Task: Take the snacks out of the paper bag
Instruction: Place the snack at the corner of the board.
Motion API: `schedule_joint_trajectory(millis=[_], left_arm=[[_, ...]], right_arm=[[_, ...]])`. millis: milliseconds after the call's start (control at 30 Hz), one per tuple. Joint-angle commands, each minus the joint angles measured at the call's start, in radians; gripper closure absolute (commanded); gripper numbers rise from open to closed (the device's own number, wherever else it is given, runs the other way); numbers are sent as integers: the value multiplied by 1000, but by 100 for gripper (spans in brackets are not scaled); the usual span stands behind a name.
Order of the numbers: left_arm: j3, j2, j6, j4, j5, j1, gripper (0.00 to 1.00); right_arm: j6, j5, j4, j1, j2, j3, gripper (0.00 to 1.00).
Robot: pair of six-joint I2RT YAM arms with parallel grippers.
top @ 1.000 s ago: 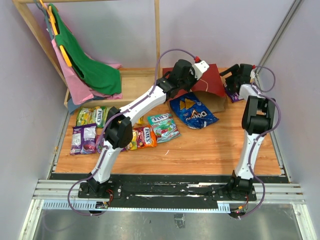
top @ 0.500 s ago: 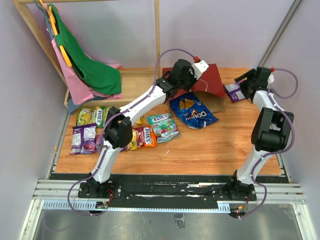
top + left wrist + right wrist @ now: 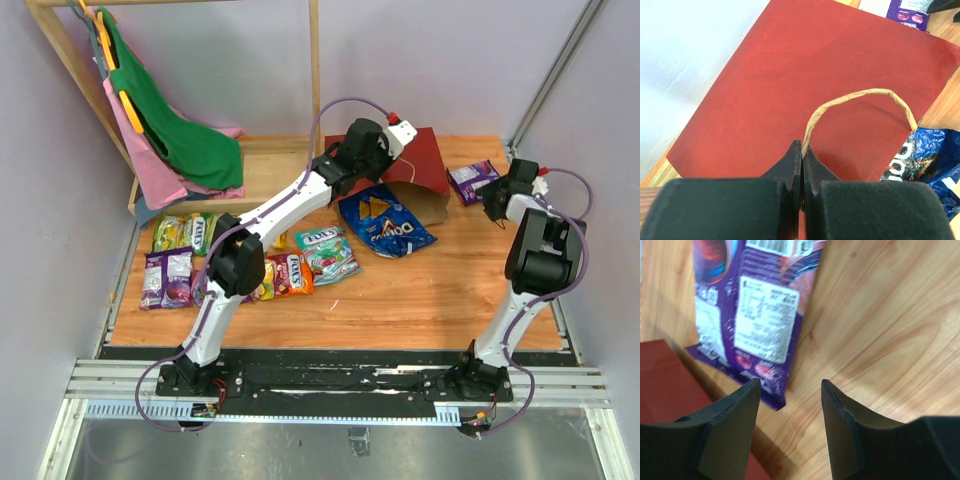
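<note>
Now | left end effector [image 3: 801, 148] pinching paper bag handle [image 3: 860, 95] | right end effector [image 3: 790, 392] spread, empty | blue chip bag [image 3: 385, 225] reads Doritos

We read this as a robotics lab test cell: plain lavender panels [image 3: 450, 60] wall in a wooden tabletop [image 3: 420, 290], the left arm [image 3: 285, 205] and right arm [image 3: 540, 250] are bolted to aluminium rails [image 3: 340, 385] along the bottom edge, and a wooden rack [image 3: 314, 60] stands upper left.
</note>
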Motion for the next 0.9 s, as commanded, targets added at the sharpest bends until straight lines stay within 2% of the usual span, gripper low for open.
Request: schedule_joint_trajectory(millis=[0,200,600,867], left_arm=[[3,-28,2,23,-4,17,99],[6,-23,2,22,-2,18,99],[15,-14,4,12,-11,24,99],[36,-3,-12,-9,19,26,99]], right_arm=[[28,68,38,-26,77,16,47],[11,106,9,-26,169,119,48],[-4,22,-45,14,351,371,53],[2,-9,-72,65,384,508,49]])
